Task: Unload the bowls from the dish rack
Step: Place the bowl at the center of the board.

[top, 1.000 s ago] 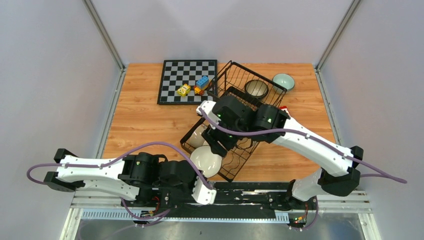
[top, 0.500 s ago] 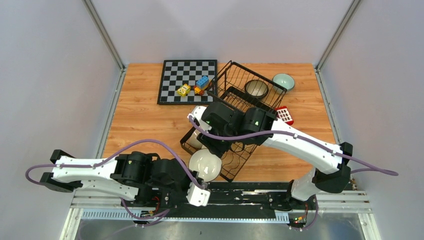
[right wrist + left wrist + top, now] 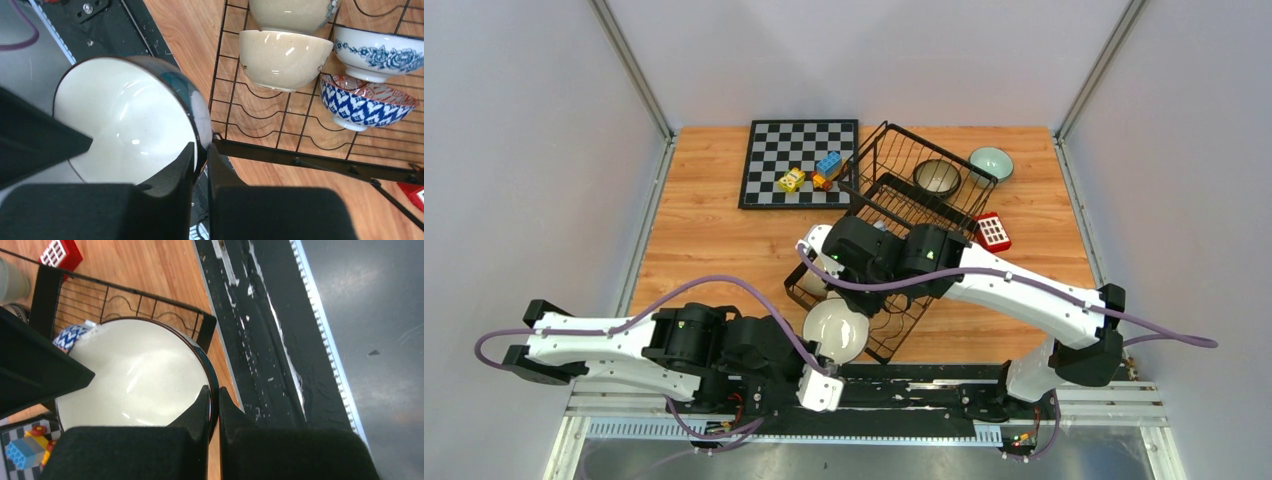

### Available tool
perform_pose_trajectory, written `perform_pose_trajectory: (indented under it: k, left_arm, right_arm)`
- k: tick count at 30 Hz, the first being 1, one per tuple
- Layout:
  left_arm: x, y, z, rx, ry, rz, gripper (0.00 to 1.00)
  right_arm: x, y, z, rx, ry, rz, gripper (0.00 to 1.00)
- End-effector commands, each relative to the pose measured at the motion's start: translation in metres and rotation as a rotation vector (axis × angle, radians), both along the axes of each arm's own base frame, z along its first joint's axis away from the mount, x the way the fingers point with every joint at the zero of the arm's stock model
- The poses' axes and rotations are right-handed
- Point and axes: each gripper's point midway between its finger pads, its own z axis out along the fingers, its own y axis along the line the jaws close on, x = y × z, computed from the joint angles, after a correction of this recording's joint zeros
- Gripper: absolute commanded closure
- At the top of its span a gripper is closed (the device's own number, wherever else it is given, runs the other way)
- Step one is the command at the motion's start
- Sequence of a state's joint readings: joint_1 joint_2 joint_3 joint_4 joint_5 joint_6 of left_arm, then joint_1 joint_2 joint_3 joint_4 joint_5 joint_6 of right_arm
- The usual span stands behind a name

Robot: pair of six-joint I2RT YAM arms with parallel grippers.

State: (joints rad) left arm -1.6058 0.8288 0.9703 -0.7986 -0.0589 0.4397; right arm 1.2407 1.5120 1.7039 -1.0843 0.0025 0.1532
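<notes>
A dark teal bowl with a white inside [image 3: 836, 328] hangs tilted at the near corner of the black wire dish rack [image 3: 871, 160]. My left gripper [image 3: 828, 352] is shut on its near rim; in the left wrist view the bowl [image 3: 130, 375] fills the left-centre part of the frame, pinched by the left gripper [image 3: 213, 399]. My right gripper [image 3: 848, 302] is shut on the far rim of the same bowl [image 3: 125, 115], as the right gripper [image 3: 201, 154] shows. Beige [image 3: 285, 59], floral [image 3: 377, 52] and blue-patterned [image 3: 367, 102] bowls lie in the rack [image 3: 300, 157]. A dark speckled bowl [image 3: 937, 177] sits at its far end.
A mint green bowl [image 3: 991, 162] stands on the wooden table just beyond the rack. A chessboard [image 3: 799, 150] with toy blocks [image 3: 812, 176] lies at the back left. A red-and-white block [image 3: 992, 230] sits right of the rack. The black base rail [image 3: 924, 385] runs along the near edge.
My right arm has moved down slightly over the rack, and its gripper has shut on the bowl's far rim. The left gripper still holds the bowl, shifted slightly nearer.
</notes>
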Motion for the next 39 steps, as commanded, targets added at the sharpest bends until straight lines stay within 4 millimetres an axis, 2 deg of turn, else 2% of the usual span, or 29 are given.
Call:
perform_pose_trajectory:
  k: [1,3,5,10,11,12,16,20,23,26,28,29,31,34,39]
  left_arm:
    - [0.003,-0.01,0.025,-0.127,0.005,0.036,1.0]
    - [0.01,-0.01,0.028,-0.157,0.005,0.089,0.99]
    - [0.018,-0.009,0.035,-0.207,0.007,0.151,0.85]
    - [0.03,-0.003,0.045,-0.328,0.033,0.255,0.3]
    - [0.034,-0.001,0.048,-0.349,0.037,0.283,0.12]
    - [0.037,0.001,0.051,-0.368,0.04,0.307,0.02]
    - [0.045,0.009,0.059,-0.447,0.091,0.404,0.0]
    - [0.057,0.015,0.058,-0.544,0.209,0.572,0.0]
    - [0.062,0.013,0.062,-0.636,0.379,0.729,0.0]
    - [0.053,-0.004,0.074,-0.777,0.573,0.727,0.0]
    - [0.062,-0.006,0.081,-0.921,0.684,0.795,0.0]
    - [0.066,-0.007,0.078,-0.964,0.736,0.84,0.0]
    - [0.074,-0.008,0.085,-1.03,0.813,0.916,0.0]
    - [0.097,0.003,0.08,-1.007,0.808,1.166,0.0]
    - [0.122,0.028,0.074,-1.034,0.906,1.43,0.0]
  right_arm:
    - [-0.011,-0.009,-0.01,-0.048,0.042,0.008,0.98]
    - [-0.011,-0.01,-0.007,-0.039,0.042,-0.005,1.0]
    - [-0.011,-0.011,-0.006,-0.032,0.043,-0.029,1.0]
    - [0.0,-0.018,0.0,0.022,-0.011,-0.12,1.0]
    - [0.002,-0.02,0.003,0.033,-0.025,-0.14,1.0]
    - [0.007,-0.024,0.006,0.043,-0.048,-0.164,1.0]
    - [0.029,-0.045,0.021,0.071,-0.158,-0.289,1.0]
    - [0.046,-0.066,0.03,0.128,-0.228,-0.406,1.0]
    - [0.052,-0.075,0.026,0.146,-0.237,-0.449,1.0]
    - [0.053,-0.081,0.022,0.147,-0.237,-0.475,1.0]
    - [0.054,-0.082,0.02,0.16,-0.239,-0.491,1.0]
    - [0.055,-0.083,0.019,0.161,-0.242,-0.507,1.0]
    - [0.059,-0.085,0.018,0.155,-0.256,-0.532,1.0]
    - [0.063,-0.086,0.019,0.142,-0.257,-0.562,1.0]
    - [0.071,-0.081,0.017,0.142,-0.251,-0.621,1.0]
